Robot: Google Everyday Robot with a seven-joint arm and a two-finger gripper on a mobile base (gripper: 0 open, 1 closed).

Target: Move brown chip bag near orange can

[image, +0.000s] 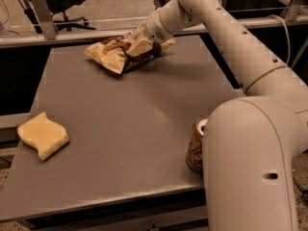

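At the near left of the bench lies a yellow wavy-edged sponge, well apart from everything the task concerns. Further right, towards the far edge, is the brown chip bag, crumpled. Its long axis runs roughly left to right across the bench, with one tan end pointing left and the other end under the end effector. The end effector comes down from the upper right and has closed in on that right-hand end, one pale finger lying across the foil, so it appears to have the bag pinched rather than merely touching it. Most of the bag therefore trails to the left of the grasp. The orange can stands upright at the near right of the bench, well apart from the bag and half hidden behind the arm. I judge the coming move to be a diagonal carry towards the near right, setting the bag beside the can without knocking it over.
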